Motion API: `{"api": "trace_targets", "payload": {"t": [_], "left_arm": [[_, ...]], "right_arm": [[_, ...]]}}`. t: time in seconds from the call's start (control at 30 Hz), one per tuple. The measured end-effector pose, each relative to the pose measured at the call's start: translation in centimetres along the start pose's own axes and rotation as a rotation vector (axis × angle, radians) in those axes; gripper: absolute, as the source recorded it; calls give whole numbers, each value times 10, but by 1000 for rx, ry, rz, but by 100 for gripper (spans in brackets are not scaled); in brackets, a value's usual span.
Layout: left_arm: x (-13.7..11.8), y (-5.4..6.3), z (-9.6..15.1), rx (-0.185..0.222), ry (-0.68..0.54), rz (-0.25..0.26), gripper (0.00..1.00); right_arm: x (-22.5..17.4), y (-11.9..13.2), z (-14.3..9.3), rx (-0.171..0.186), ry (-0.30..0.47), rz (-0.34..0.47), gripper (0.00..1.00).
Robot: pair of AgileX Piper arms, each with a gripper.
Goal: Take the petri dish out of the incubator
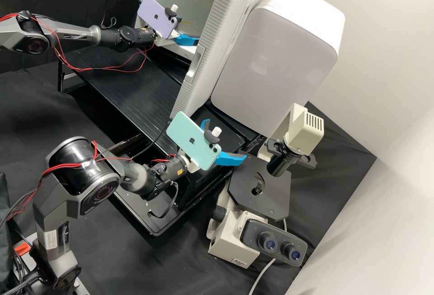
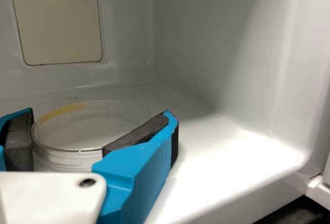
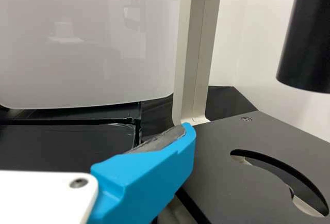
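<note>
Left gripper (image 2: 94, 120) is spread dish-wide, pads apparently pressing both sides of the petri dish (image 2: 77, 133) on the incubator (image 2: 232, 79) floor (far left). A weak hold may let the dish slip during withdrawal.

Dark grey arms (image 1: 68, 186), trailing red cables (image 1: 68, 166), white claw (image 2: 85, 131), blue fingers (image 2: 139, 167), silver screw (image 2: 86, 182)

Black bench (image 1: 126, 263) under white incubator (image 1: 280, 59), microscope (image 1: 253, 222)
</note>
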Motion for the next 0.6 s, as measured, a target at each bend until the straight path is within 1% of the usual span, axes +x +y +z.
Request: {"api": "trace_targets", "payload": {"t": [0.27, 0.4, 0.43, 0.53, 0.57, 0.6], "left_arm": [[0, 0, 0, -7, -2, 2, 0], [0, -2, 0, -10, -10, 4, 0], [-1, -2, 0, -3, -14, 6, 0], [-4, 0, 1, -6, -20, 9, 0], [-6, 2, 1, -19, -27, 14, 0], [-8, 2, 3, -21, -39, 17, 0]], "right_arm": [[0, 0, 0, 0, 0, 0, 100], [0, 0, 0, 0, 0, 0, 100], [0, 0, 0, 0, 0, 0, 100], [0, 0, 0, 0, 0, 0, 100], [0, 0, 0, 0, 0, 0, 100], [0, 0, 0, 0, 0, 0, 100]]}}
